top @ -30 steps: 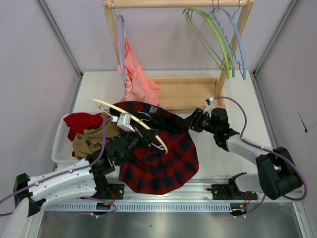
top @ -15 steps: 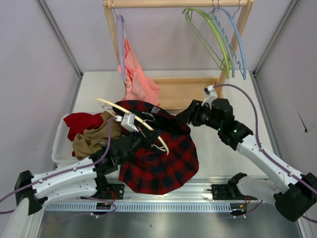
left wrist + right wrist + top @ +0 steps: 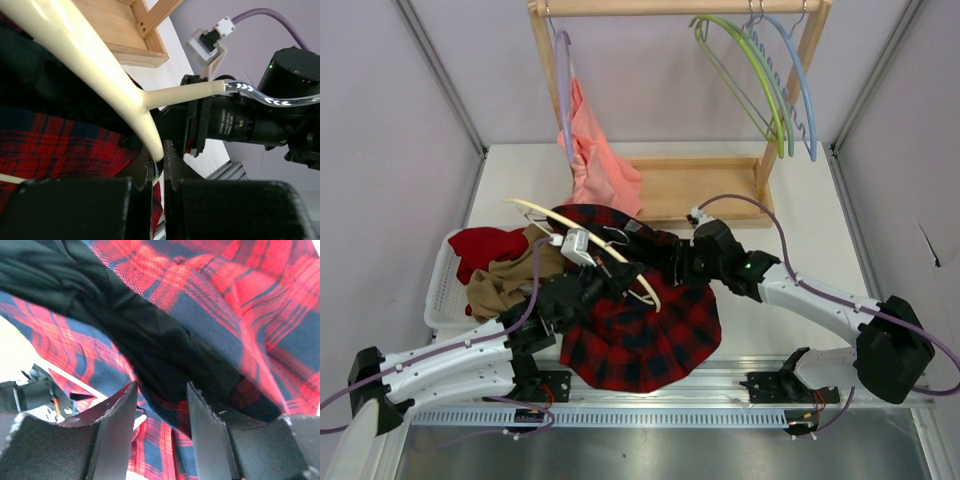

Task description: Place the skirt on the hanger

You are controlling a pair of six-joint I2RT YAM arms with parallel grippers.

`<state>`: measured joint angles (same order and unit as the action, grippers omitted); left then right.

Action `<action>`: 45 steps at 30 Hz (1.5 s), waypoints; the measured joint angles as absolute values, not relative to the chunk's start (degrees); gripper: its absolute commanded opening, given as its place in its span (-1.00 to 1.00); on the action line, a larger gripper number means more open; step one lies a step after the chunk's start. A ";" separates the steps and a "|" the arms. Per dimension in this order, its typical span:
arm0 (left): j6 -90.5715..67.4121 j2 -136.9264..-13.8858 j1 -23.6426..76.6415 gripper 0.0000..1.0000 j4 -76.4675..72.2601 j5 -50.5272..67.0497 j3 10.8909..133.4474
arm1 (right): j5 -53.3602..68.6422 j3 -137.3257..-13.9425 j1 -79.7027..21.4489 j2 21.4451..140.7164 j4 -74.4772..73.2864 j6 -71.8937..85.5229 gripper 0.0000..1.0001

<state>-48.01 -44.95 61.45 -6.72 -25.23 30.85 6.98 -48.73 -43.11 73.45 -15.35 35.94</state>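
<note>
Red-and-black plaid fills the middle of the top view: the skirt is spread on the counter just beyond the arms' bases. The cream hanger is held tilted over the skirt's far left part by the left tool, which is clenched on it. The right tool is lowered to the skirt's dark far edge, near the hanger's lower end. A basket of red and tan cloth is set at the left. A wooden rack with a pink garment stands behind.

From the left wrist, the hanger's pale bar is seen pinched between the tightly closed jaws, close to where its stem branches off. Plaid cloth lies beneath it, and the right arm's black wrist is seen just beyond.

From the right wrist, the jaws are seen parted. A black fold of the skirt lies at the gap between their tips, and no pinch on it is seen.
</note>
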 measured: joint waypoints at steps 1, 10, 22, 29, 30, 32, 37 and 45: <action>-47.99 -44.95 61.45 -1.00 -6.70 -25.23 30.81 | 6.46 -48.53 -43.88 74.00 -14.92 35.94 -0.03; -47.99 -43.40 61.45 -1.00 -5.96 -25.30 30.74 | 2.22 -43.48 -48.86 77.19 -11.42 35.94 -0.11; -48.07 -42.96 61.47 -1.00 -4.01 -25.32 30.74 | 1.10 -32.34 -41.89 69.47 2.15 40.80 0.73; -48.07 -42.98 61.47 -1.00 -3.86 -25.32 30.74 | 1.21 -32.03 -40.47 70.52 10.81 46.74 0.69; -48.07 -42.98 61.47 -1.00 -3.86 -25.32 30.74 | 1.39 -32.45 -40.47 71.70 11.42 47.29 0.64; -48.05 -42.98 61.47 -1.00 -3.86 -25.32 30.74 | 1.89 -33.23 -40.49 74.28 12.29 48.23 0.58; -48.05 -42.94 61.47 -1.00 -3.70 -25.34 30.74 | -0.73 -36.10 -42.44 80.01 11.40 48.86 0.48; -48.05 -42.02 61.47 -1.00 -3.57 -25.47 30.74 | -6.35 -41.56 -44.18 86.37 10.66 48.75 -1.00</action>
<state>-48.05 -42.02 61.47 -3.57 -25.47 30.74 -6.35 -41.56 -44.18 86.37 10.66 48.75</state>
